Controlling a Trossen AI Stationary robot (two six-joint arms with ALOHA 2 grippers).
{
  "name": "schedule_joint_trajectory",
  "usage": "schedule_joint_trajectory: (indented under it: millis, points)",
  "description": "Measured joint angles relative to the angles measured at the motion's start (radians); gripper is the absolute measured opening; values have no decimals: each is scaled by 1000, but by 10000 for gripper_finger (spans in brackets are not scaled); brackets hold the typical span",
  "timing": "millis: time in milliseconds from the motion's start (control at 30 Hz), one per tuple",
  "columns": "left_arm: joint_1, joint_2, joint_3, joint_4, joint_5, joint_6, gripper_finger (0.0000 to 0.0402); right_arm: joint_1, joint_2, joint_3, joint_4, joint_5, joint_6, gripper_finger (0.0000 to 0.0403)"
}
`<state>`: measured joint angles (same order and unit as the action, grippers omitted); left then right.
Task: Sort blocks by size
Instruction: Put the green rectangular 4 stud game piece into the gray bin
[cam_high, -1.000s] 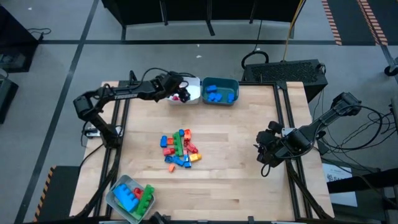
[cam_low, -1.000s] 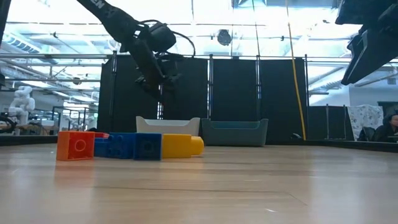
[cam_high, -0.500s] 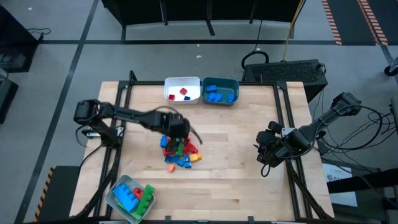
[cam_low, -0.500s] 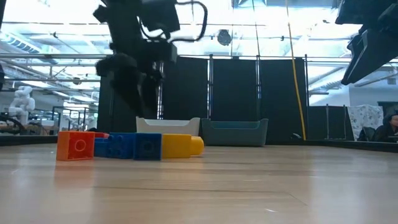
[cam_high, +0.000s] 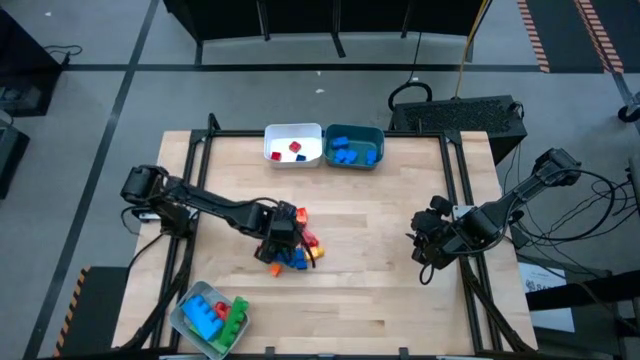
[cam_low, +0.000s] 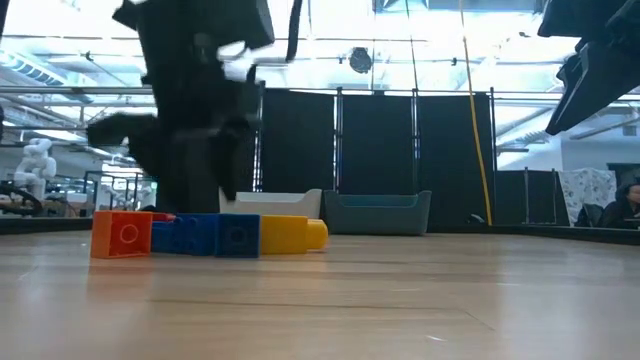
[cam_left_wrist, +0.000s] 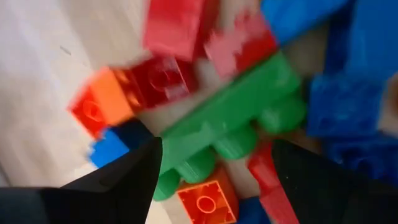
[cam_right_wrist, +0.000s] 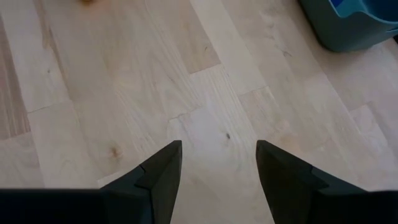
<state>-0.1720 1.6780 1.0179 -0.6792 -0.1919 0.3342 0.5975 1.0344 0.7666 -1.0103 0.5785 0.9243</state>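
- Pale wood worktop (cam_high: 370, 215), black curtains behind.
- Blocks (cam_high: 292, 245) heaped mid-worktop.
- Left claw (cam_left_wrist: 211, 165) down over the heap, fingers wide apart, holding nothing.
- Right claw (cam_right_wrist: 217, 158) open, empty, near the right edge.

A robotics lab or large open test hall. The wooden surface (cam_high: 380, 220) sits on a grey floor with hazard-striped tape (cam_high: 530, 30) at the upper right. Black curtain panels (cam_low: 380, 150) stand behind it, a white humanoid robot (cam_low: 35, 165) stands at far left, and the ceiling trusses (cam_low: 420, 40) are brightly lit.
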Motion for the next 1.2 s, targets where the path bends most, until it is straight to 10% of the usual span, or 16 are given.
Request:
schedule_joint_trajectory:
  millis: [1200]
  points:
    - [-16, 96, -10, 200, -148, 329, 303, 0, 0, 0, -2, 2, 2, 192]
